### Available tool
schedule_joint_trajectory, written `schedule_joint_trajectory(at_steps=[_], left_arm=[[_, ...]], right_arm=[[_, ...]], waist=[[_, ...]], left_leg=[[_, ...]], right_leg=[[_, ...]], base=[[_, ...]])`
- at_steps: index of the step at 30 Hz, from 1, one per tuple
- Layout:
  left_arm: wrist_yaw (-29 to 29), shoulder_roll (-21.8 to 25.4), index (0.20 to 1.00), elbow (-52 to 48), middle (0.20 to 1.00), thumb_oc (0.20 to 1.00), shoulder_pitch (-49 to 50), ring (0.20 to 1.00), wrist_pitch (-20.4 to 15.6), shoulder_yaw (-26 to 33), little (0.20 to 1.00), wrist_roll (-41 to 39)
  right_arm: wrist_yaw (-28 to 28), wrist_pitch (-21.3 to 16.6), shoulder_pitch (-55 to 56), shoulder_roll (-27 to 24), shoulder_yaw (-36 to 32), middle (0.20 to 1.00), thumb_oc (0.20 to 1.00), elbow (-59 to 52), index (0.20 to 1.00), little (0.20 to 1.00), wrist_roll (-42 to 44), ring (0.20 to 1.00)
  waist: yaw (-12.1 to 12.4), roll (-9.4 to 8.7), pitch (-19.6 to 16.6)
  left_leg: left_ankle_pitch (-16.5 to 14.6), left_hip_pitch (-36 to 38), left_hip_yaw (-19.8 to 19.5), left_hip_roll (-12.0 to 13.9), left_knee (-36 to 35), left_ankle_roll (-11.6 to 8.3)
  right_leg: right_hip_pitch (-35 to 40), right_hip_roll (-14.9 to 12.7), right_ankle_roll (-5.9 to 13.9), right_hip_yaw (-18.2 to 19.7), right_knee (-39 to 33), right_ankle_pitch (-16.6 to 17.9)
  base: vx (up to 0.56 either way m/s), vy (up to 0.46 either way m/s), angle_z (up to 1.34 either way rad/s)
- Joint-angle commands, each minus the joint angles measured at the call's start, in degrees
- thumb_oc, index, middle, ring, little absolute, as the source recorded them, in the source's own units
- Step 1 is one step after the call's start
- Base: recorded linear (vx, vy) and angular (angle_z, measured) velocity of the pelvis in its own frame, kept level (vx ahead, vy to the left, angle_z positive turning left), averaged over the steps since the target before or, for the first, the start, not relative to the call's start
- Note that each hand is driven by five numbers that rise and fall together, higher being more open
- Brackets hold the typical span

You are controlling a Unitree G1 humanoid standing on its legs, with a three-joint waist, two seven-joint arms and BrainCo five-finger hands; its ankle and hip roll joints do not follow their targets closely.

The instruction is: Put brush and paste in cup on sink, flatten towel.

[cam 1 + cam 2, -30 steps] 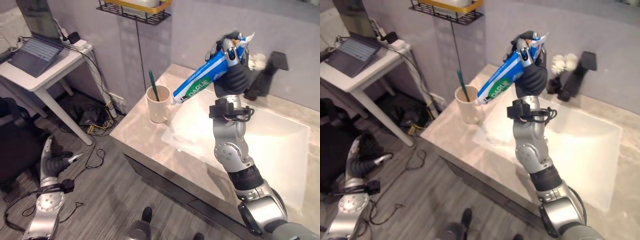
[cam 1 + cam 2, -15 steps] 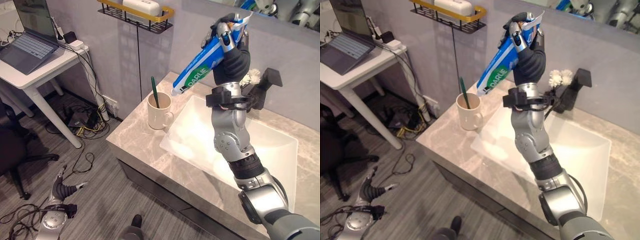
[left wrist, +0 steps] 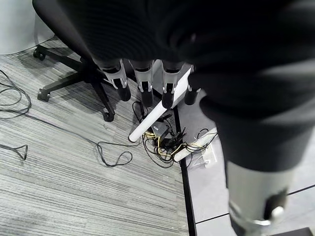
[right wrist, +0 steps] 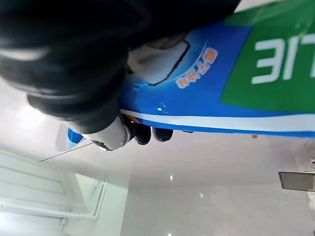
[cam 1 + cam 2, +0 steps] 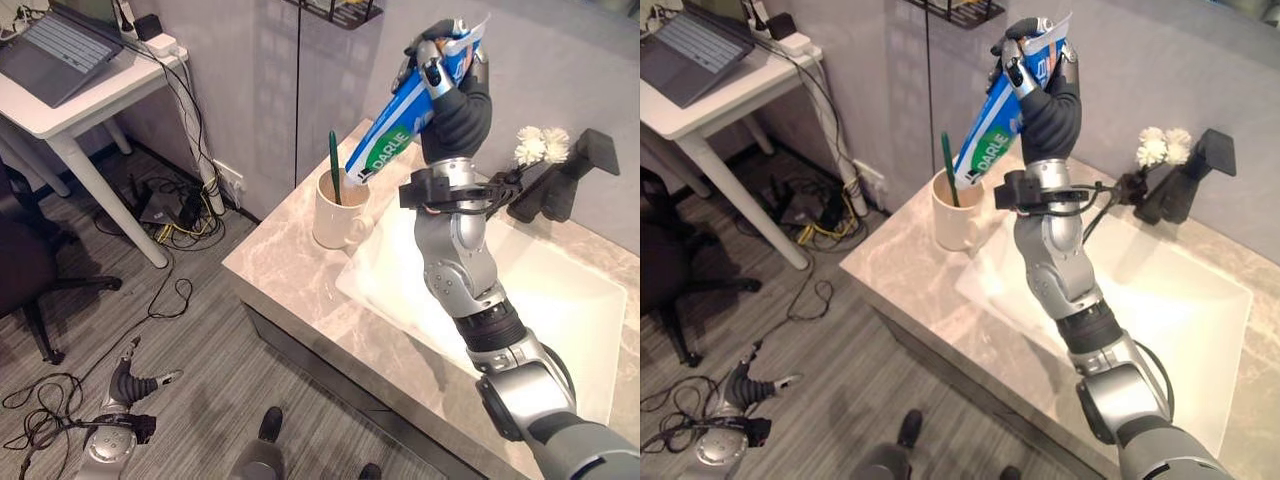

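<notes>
Right hand (image 5: 452,95) raised at 12 o'clock above the sink (image 5: 590,300), fingers curled tight around the crimped upper end of the blue toothpaste tube (image 5: 400,135). Tube slanting down toward 7 o'clock from the fingers, cap end just over the rim of the cream cup (image 5: 338,212) on the counter (image 5: 290,280). Green toothbrush (image 5: 334,165) standing upright inside the cup. Left hand (image 5: 128,385) hanging low at 7 o'clock above the floor, fingers (image 3: 143,83) straight and relaxed, holding nothing.

paste (image 5: 395,143): blue tube, slanted above cup (image 5: 340,212) | brush (image 5: 334,165): green, in cup
</notes>
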Motion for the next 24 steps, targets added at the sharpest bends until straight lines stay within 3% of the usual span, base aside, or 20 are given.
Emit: schedule_joint_trajectory(at_steps=[1, 18, 19, 20, 21, 24], left_arm=[[1.6, 4.4, 1.0, 0.4, 1.0, 1.0, -0.9, 1.0, -2.3, -1.2, 1.0, 1.6], [3.4, 2.7, 1.0, 3.2, 1.0, 1.0, -4.0, 1.0, -1.9, -3.0, 1.0, 2.8], [3.4, 2.6, 1.0, 3.3, 1.0, 1.0, -4.1, 1.0, -1.9, -3.0, 1.0, 2.9], [3.4, 2.5, 1.0, 3.2, 1.0, 1.0, -4.1, 1.0, -1.9, -3.1, 1.0, 2.9], [3.5, 2.4, 1.0, 3.4, 1.0, 1.0, -4.2, 1.0, -2.0, -3.2, 1.0, 3.0], [3.6, 2.3, 1.0, 2.5, 1.0, 1.0, -4.0, 1.0, -2.1, -3.2, 1.0, 3.2]], right_arm=[[-0.5, -2.2, -6.2, -3.4, -0.9, 0.2, 0.2, -2.7, 0.2, 0.2, -1.8, 0.2], [2.2, -0.8, -2.8, -5.1, 2.6, 0.2, 0.2, -3.7, 0.2, 0.2, -0.6, 0.2], [2.6, -0.6, -2.7, -5.3, 3.0, 0.285, 0.285, -3.8, 0.285, 0.285, -0.5, 0.285], [3.2, -0.4, -2.7, -5.8, 3.5, 0.611, 0.611, -4.1, 0.611, 0.611, -0.6, 0.611], [3.1, -0.3, -2.6, -6.1, 3.8, 1.0, 1.0, -4.2, 1.0, 1.0, -1.2, 1.0], [3.5, 0.1, -2.5, -7.2, 4.5, 1.0, 1.0, -4.9, 1.0, 1.0, -2.3, 1.0]], waist=[[2.1, 0.86, -0.5], [1.8, 0.4, -0.3], [1.8, 0.32, -0.3], [1.7, 0.27, -0.3], [1.6, 0.22, -0.4], [1.5, 0.21, -0.5]], left_leg=[[4.9, -4.5, -3.5, -1.7, -2.8, 1.65], [4.9, -4.9, -4.6, -2.3, -2.8, 1.67], [4.9, -4.9, -4.6, -2.3, -2.8, 1.64], [4.8, -4.8, -4.6, -2.3, -2.8, 1.61], [4.8, -4.8, -4.6, -2.3, -2.8, 1.59], [4.8, -4.7, -4.5, -2.2, -2.8, 1.55]], right_leg=[[5.0, -5.2, 4.47, -3.9, 5.3, 15.6], [5.6, -5.6, 4.69, -5.3, 5.4, 18.1], [5.7, -5.6, 4.7, -5.2, 5.3, 18.2], [5.7, -5.5, 4.7, -5.3, 5.3, 18.3], [5.8, -5.5, 4.69, -5.3, 5.3, 18.3], [5.9, -5.5, 4.73, -5.2, 5.2, 18.5]], base=[[0.01, 0.021, 0.06], [0.01, 0.007, 0.04], [0.0, 0.0, 0.0], [0.0, 0.0, 0.0], [0.0, 0.0, 0.0], [0.0, 0.0, 0.0]])
